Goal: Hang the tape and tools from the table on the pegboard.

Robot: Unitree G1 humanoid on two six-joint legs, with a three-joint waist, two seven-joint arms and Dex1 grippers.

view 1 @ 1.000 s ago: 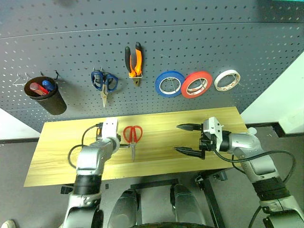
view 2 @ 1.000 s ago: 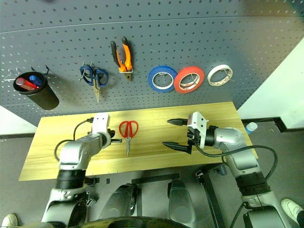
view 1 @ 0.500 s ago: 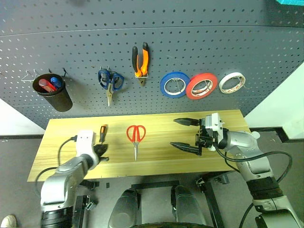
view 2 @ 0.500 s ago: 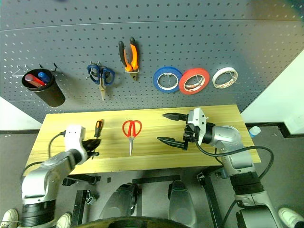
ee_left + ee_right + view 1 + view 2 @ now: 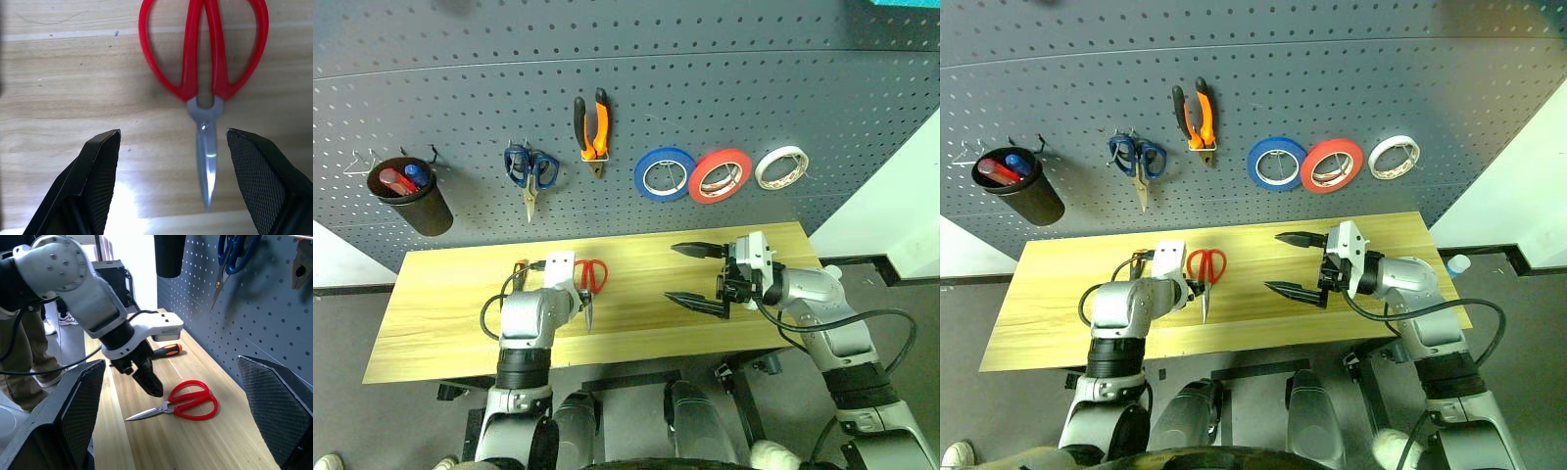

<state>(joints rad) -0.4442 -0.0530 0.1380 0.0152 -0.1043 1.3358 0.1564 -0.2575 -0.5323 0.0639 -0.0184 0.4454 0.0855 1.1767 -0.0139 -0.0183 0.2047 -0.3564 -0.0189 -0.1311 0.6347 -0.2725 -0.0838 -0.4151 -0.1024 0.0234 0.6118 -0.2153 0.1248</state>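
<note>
The red-handled scissors [image 5: 203, 63] lie flat on the table [image 5: 440, 313], handles toward the pegboard [image 5: 705, 88]. My left gripper [image 5: 172, 132] hangs open just above them, with the blade between its fingers and nothing held. The orange-and-black screwdriver [image 5: 166, 351] lies on the table beside my left wrist. The pliers [image 5: 590, 127] and the red tape [image 5: 722, 174] hang on the pegboard. My right gripper [image 5: 671, 272] stands open above the table's right half, pointing toward the scissors and holding nothing.
On the pegboard also hang a black cup [image 5: 406, 196] with pens, blue-handled scissors [image 5: 529, 171], a blue tape roll [image 5: 664, 173] and a white tape roll [image 5: 780, 166]. Bare tabletop stretches between the two grippers and along the left end.
My left arm swung out to the left beside the screwdriver, then came back right over the scissors. Its fingers went from shut to open. The right arm moved only slightly.
</note>
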